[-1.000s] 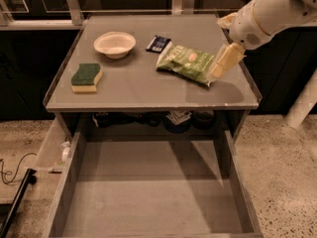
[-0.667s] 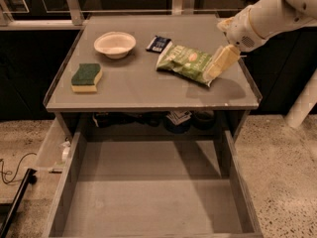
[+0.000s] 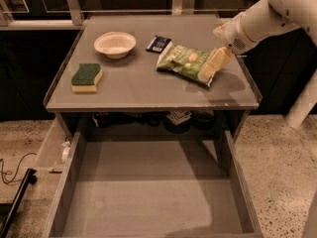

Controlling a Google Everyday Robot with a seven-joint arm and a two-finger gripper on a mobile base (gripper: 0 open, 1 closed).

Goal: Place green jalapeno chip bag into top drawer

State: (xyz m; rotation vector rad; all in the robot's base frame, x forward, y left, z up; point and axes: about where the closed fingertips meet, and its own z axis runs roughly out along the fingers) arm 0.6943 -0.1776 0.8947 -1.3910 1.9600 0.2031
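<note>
The green jalapeno chip bag (image 3: 185,62) lies flat on the grey tabletop (image 3: 148,86), right of centre. My gripper (image 3: 212,67) comes in from the upper right on a white arm and sits at the bag's right end, touching or just over it. The top drawer (image 3: 148,197) is pulled out wide below the table's front edge; its flat grey bottom is bare.
A white bowl (image 3: 115,44) stands at the back left. A small dark-blue wrapper (image 3: 158,43) lies just behind the bag. A green-and-yellow sponge (image 3: 86,77) lies at the left. Dark items sit on a shelf under the tabletop (image 3: 173,120). A cable lies on the floor (image 3: 12,170) at the left.
The arm has shifted slightly down and to the left. The gripper stays at the bag's right end. The bag has not moved.
</note>
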